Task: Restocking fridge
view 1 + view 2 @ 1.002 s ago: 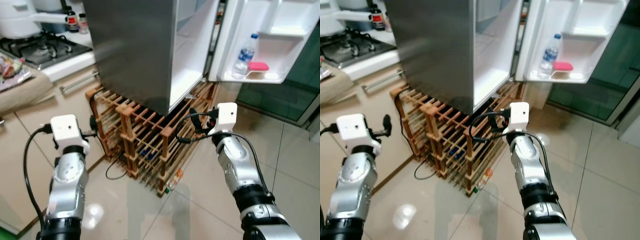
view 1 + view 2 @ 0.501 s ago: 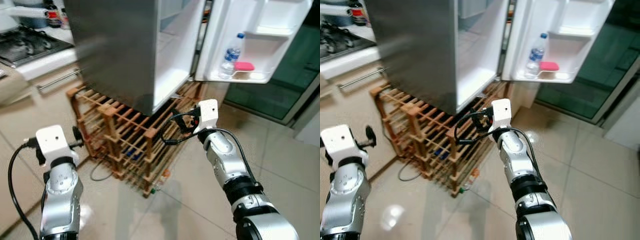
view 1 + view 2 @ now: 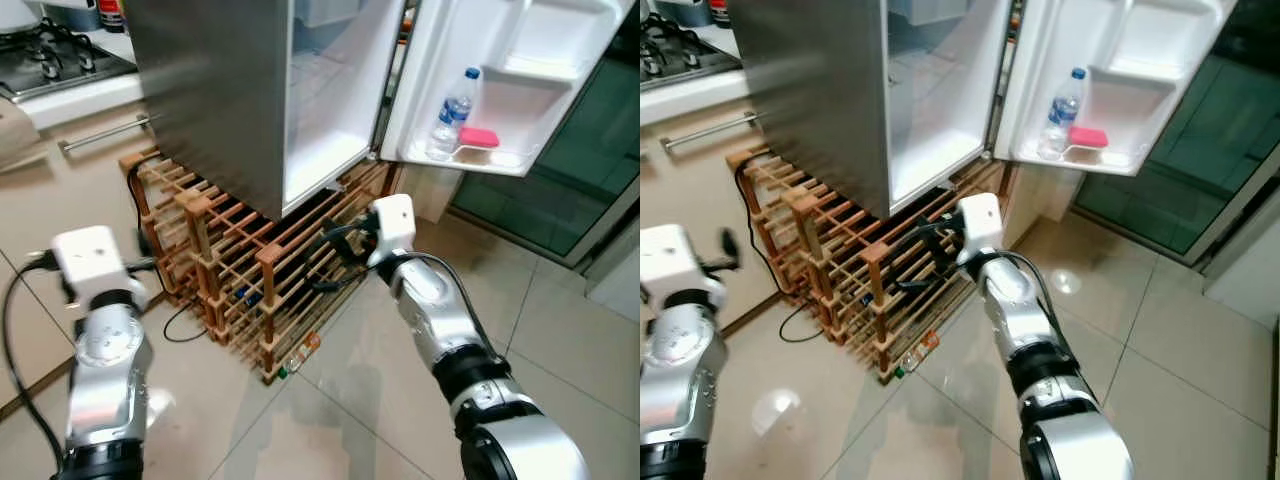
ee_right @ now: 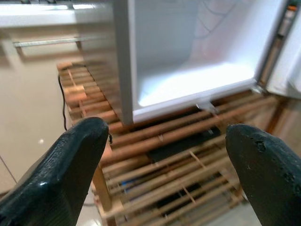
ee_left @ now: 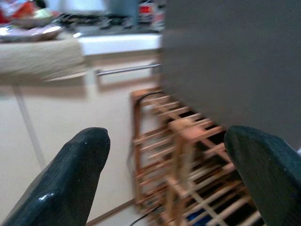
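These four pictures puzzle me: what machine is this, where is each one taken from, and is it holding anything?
It is a walking humanoid robot with two silver arms. The two wide pictures come from the twin cameras in its head, looking down and forward, so they show one scene. The other two come from a camera on each wrist, looking out between that arm's two black fingers.

Ahead stands a steel fridge resting on a wooden rack, its door swung open. The door shelf holds a water bottle and a pink item. A gas stove sits on the counter to the robot's left.

The left tool and the right tool are both open, and nothing sits between their fingers. The right one points toward the bottom of the open fridge compartment.
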{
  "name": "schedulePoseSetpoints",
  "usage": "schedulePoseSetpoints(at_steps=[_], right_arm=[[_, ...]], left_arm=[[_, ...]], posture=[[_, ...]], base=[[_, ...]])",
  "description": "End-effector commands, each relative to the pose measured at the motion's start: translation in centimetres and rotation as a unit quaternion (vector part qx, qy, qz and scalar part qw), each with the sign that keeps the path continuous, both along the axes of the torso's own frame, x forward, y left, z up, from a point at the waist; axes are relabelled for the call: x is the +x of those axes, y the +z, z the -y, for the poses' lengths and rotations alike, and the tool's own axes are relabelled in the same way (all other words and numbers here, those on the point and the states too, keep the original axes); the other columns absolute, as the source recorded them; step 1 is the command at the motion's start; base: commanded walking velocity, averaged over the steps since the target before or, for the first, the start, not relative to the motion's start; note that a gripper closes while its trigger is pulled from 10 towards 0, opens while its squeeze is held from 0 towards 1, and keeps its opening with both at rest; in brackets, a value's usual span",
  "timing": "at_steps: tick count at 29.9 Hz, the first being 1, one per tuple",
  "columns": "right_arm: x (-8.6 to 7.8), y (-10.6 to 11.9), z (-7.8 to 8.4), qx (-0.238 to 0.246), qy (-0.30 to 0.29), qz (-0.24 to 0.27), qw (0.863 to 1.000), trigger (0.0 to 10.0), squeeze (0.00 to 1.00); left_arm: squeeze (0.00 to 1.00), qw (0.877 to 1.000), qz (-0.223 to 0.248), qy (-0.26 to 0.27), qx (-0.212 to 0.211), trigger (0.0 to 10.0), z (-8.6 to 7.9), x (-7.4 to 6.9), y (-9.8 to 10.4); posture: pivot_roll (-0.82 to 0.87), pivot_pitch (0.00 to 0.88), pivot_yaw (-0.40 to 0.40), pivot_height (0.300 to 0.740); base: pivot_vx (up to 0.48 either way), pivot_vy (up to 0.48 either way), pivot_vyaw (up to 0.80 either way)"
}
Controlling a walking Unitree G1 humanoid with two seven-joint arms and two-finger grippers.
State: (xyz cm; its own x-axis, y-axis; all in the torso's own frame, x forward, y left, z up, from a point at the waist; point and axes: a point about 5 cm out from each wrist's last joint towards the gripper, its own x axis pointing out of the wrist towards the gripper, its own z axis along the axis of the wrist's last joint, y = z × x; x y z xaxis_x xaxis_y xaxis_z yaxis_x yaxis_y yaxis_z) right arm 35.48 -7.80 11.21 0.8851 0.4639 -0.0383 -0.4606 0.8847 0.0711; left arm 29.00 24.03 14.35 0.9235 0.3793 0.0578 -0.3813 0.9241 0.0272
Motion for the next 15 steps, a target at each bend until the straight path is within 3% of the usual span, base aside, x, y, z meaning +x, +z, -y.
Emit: schedulePoseSetpoints(at_steps=[1, 5, 8, 9, 11, 15], right_arm=[[-0.2, 0.1, -0.6, -0.004, 0.015, 0.007, 1.0, 10.0, 0.04], [-0.3, -0.2, -0.1, -0.002, 0.01, 0.002, 1.0, 10.0, 0.05], [0.1, -0.1, 1.1, 0.006, -0.033, -0.01, 0.999, 10.0, 0.0], [0.3, -0.2, 2.2, 0.017, -0.067, -0.018, 0.997, 10.0, 0.0], [0.3, -0.5, 3.1, 0.0, -0.08, -0.021, 0.997, 10.0, 0.0], [0.4, 0.3, 3.4, 0.027, -0.079, 0.0, 0.996, 10.0, 0.0]], left_arm=[[0.0, 0.999, 0.004, -0.043, 0.006, 10.0, 0.9, 0.7, 0.3], [0.0, 0.995, 0.008, -0.091, 0.039, 10.0, 2.6, 1.0, 0.5], [0.0, 0.992, 0.012, -0.122, 0.012, 10.0, 3.7, 1.3, 0.3], [0.0, 0.987, 0.019, -0.156, -0.027, 10.0, 4.4, 1.5, 0.2], [0.0, 0.988, 0.02, -0.153, -0.032, 10.0, 4.5, 1.8, 0.2], [0.0, 0.988, 0.019, -0.154, -0.022, 10.0, 4.3, 2.2, 0.5]], posture=[[-0.01, 0.0, -0.069, 0.74], [-0.03, 0.0, -0.045, 0.74], [-0.05, 0.0, -0.01, 0.74], [-0.05, 0.0, -0.002, 0.74], [-0.05, 0.0, 0.012, 0.74], [-0.05, 0.0, 0.018, 0.74]], base=[[0.0, 0.0, 0.0], [0.0, 0.0, 0.0], [0.0, 0.0, 0.0], [0.0, 0.0, 0.0], [0.0, 0.285, 0.0], [0.0, 0.48, 0.5]])
